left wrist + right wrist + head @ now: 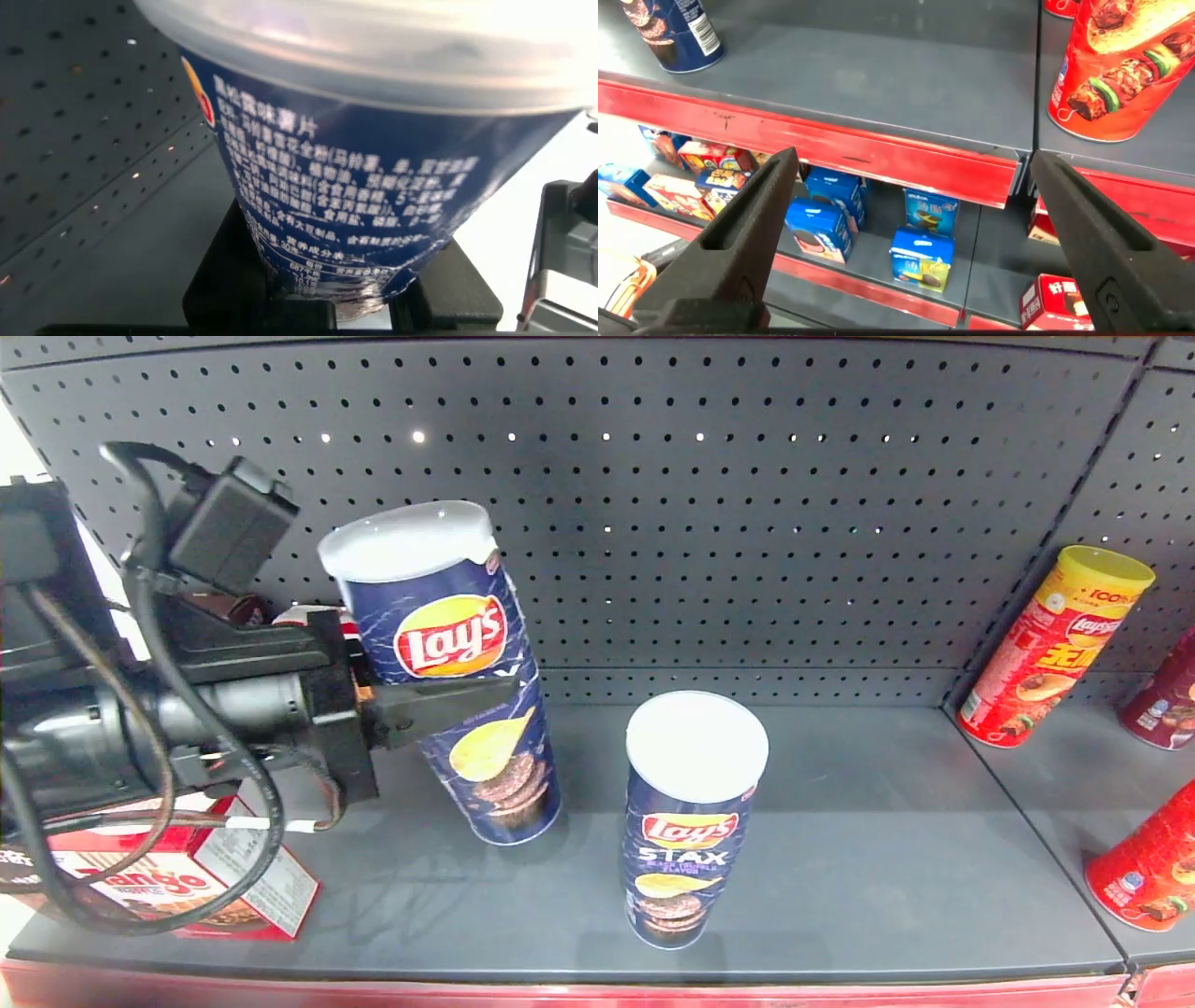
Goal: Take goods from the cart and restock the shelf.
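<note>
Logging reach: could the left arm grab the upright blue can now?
No: the left end effector is shut on the tilted blue can, though the upright blue can stands unobstructed nearby.

The left claw (457, 695) has flat matte-black tapered fingers (439, 705) on a square black mounting block (341, 719). Behind the claw is a dark grey cylindrical wrist (233, 709), above it a boxy black camera housing (229, 523), and thick black looping cables (154, 644), one bound with white tape (271, 824). The right claw (915, 252) has two black wedge-shaped fingers (738, 247).

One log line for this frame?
left gripper: shut on tilted can | right gripper: open, empty | second can: upright on shelf
</note>
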### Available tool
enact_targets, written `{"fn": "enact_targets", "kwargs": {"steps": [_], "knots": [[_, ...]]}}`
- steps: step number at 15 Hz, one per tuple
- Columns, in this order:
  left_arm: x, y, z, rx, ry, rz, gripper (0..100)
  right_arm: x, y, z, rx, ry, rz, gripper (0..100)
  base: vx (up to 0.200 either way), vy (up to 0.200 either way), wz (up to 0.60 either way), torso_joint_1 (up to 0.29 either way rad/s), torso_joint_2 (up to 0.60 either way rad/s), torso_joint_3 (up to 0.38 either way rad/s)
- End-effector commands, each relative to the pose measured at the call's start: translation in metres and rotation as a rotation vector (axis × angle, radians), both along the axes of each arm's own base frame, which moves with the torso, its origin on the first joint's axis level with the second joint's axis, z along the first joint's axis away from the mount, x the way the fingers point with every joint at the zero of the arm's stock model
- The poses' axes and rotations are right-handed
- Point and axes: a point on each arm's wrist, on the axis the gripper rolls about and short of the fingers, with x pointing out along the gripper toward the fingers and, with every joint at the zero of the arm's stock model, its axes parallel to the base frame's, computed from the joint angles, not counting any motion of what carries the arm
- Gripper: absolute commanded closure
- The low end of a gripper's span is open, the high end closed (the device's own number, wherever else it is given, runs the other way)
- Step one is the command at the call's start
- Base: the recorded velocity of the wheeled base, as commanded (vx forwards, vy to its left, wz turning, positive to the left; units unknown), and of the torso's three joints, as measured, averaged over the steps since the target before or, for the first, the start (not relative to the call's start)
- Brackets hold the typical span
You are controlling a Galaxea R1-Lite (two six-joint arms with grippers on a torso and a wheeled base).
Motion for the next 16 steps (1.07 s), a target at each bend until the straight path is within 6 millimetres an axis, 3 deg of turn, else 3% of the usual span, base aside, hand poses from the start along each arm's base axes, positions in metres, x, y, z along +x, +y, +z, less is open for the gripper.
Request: {"fn": "enact_targets", "kwargs": {"steps": [1, 5, 16], "knots": [[0.029, -0.018, -0.014, 0.025, 0.049, -0.034, 100, 0.0, 0.0, 0.0, -0.001, 0.003, 0.0, 0, 0.0, 0.0, 0.0, 0.0, 0.0, 0.0], [0.065, -0.039, -0.003, 0.013, 0.014, -0.047, 100, 0.0, 0.0, 0.0, -0.001, 0.003, 0.0, 0, 0.0, 0.0, 0.0, 0.0, 0.0, 0.0], [0.135, -0.065, -0.042, 0.11, -0.041, -0.068, 100, 0.0, 0.0, 0.0, -0.001, 0.003, 0.0, 0, 0.0, 0.0, 0.0, 0.0, 0.0, 0.0]]}}
